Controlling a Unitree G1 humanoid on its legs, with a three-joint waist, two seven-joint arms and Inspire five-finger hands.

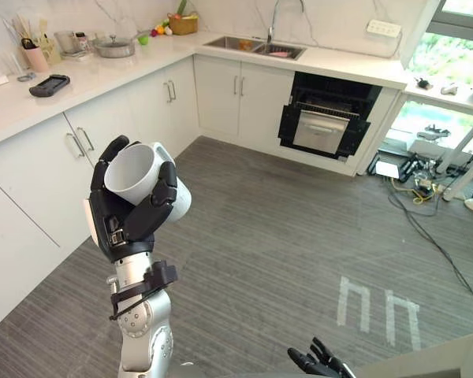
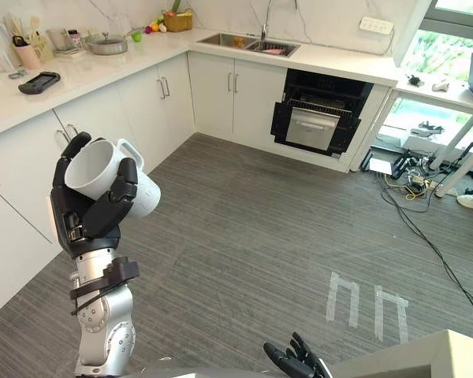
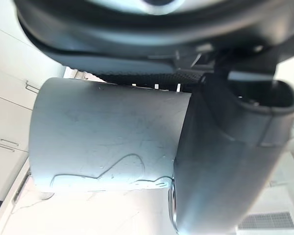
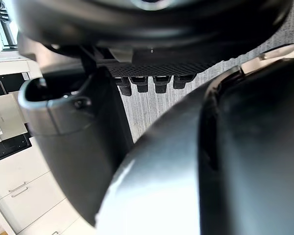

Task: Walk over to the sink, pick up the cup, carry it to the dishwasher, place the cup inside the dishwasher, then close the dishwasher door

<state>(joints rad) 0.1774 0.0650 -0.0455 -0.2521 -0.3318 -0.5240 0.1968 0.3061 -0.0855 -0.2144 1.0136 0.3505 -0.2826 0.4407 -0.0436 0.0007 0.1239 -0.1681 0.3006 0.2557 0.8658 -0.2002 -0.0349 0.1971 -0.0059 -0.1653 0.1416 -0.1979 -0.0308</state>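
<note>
- Right hand [image 1: 322,364]: low at the near edge, fingers loose and apart, holding nothing.
- Left hand [image 1: 126,216]: raised in front on the robot's left, with fingers and thumb clamped round the cup.
- Cup [image 1: 134,172]: white mug, held in the left hand and clear of every surface. Its long axis is tilted, mouth up and leftward, base down and to the right. The handle [image 1: 165,151] stands out at the upper right, outside the fingers.
- Floor [image 1: 284,236]: grey planks with pale tape marks [image 1: 378,309] to the right.
- Cabinets [image 1: 39,181]: white, running along the left side past the raised hand.
- Dishwasher [image 1: 325,118]: dark unit under the far counter, just right of the sink. Its door [image 1: 320,131] is open and tilted outward, and a rack shows above it.
- Governing relation: the dishwasher lies ahead and to the right of the cup, well apart, with open floor between. The cup rides on the arm farther from the opening, and the free right hand is on the nearer side.
- Judgement: pick-up is done and the carry is in hand. The walk, placing and door closing are not yet done. The cup will probably have to swing rightward to meet the rack.
- Sink [image 1: 252,46]: set in the far counter, tap [image 1: 273,20] behind it.
- Pot [image 1: 114,47]: on the left counter, far end.
</note>
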